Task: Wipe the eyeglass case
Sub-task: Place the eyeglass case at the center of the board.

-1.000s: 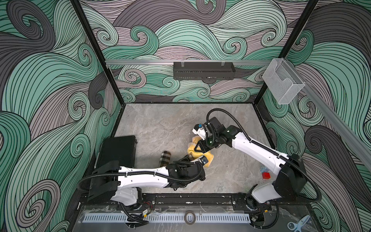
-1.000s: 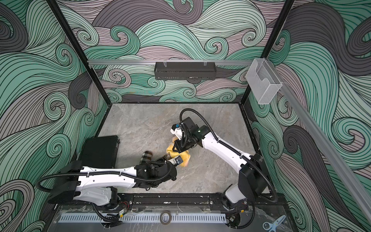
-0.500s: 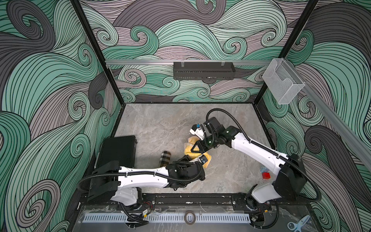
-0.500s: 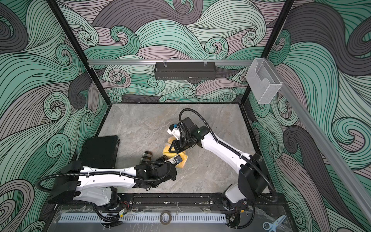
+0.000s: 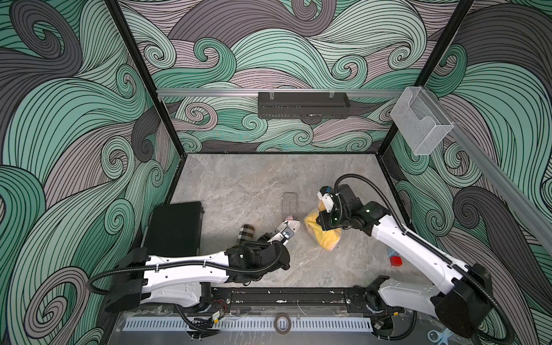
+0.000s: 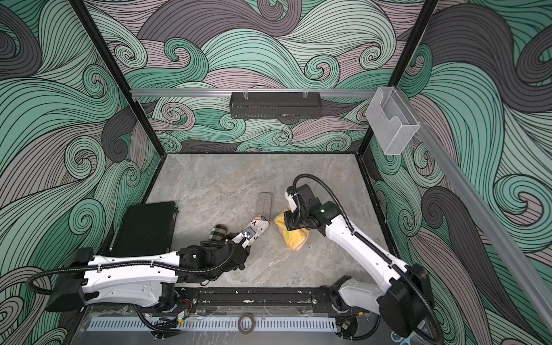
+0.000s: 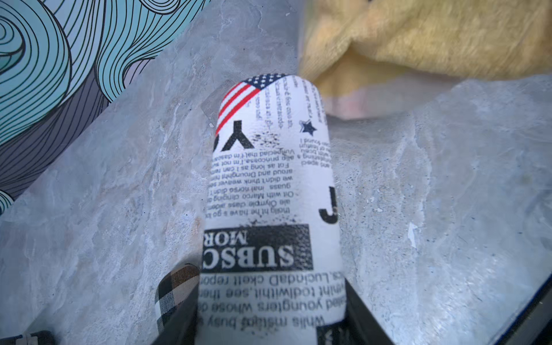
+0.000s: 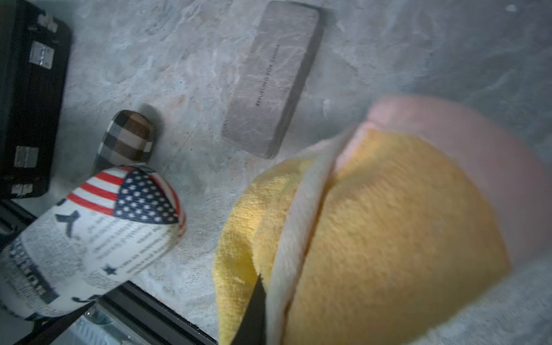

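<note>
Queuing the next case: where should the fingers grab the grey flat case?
Probably mid-length, pinched across the narrow width, coming from straight above: the grey case lies flat on the table, both long edges free, nothing on top.

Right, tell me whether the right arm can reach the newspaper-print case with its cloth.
Probably yes: the right gripper, shut on the yellow cloth, hangs beside the newspaper-print case held by the left gripper, with only bare table between them.

Both top views are looking down from high over the near edge at the whole table (image 5: 239, 179). Both wrist cameras are sitting close, sharing the newsprint case (image 7: 270, 191).
</note>
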Tool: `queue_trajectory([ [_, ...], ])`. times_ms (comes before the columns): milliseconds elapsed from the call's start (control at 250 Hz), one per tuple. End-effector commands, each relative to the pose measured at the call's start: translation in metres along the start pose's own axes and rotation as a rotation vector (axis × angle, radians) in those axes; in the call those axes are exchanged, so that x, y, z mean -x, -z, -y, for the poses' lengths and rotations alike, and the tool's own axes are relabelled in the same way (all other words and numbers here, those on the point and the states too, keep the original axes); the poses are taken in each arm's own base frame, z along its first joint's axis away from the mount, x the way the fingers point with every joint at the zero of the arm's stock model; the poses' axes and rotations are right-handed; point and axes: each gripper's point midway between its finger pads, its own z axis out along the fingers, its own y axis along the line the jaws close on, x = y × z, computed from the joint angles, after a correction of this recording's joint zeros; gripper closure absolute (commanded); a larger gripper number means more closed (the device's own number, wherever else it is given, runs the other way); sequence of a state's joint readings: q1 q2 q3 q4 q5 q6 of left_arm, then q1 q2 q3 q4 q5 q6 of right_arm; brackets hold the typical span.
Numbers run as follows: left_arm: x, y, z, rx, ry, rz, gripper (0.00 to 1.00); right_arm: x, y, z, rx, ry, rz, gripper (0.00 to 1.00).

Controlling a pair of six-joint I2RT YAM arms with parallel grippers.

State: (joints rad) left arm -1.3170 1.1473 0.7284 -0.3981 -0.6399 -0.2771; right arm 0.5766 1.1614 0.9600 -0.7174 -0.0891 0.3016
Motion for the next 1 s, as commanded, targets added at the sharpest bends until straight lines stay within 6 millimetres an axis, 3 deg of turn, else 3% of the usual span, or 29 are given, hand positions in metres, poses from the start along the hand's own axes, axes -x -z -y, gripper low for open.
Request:
queue_trajectory([
  [0, -0.016, 0.001, -0.006, 0.003, 0.123, -0.072, 0.55, -0.001, 0.018, 0.007, -0.021, -0.021, 0.074, 1.0],
  [184, -0.044, -0.013, -0.022, 0.082, 0.332, -0.193, 0.57, -0.015, 0.037, -0.033, 0.226, 0.018, 0.102, 1.0],
  [364, -0.05, -0.028, -0.019, 0.09, 0.495, -0.24, 0.57, -0.027, 0.043, -0.057, 0.337, 0.076, 0.121, 1.0],
  [659, -0.079, -0.049, -0.007, 0.101, 0.534, -0.388, 0.54, -0.038, 0.032, -0.051, 0.287, 0.077, 0.097, 1.0],
  [995, -0.112, -0.06, 0.003, 0.11, 0.584, -0.446, 0.46, -0.036, 0.041, -0.042, 0.251, 0.067, 0.162, 1.0],
])
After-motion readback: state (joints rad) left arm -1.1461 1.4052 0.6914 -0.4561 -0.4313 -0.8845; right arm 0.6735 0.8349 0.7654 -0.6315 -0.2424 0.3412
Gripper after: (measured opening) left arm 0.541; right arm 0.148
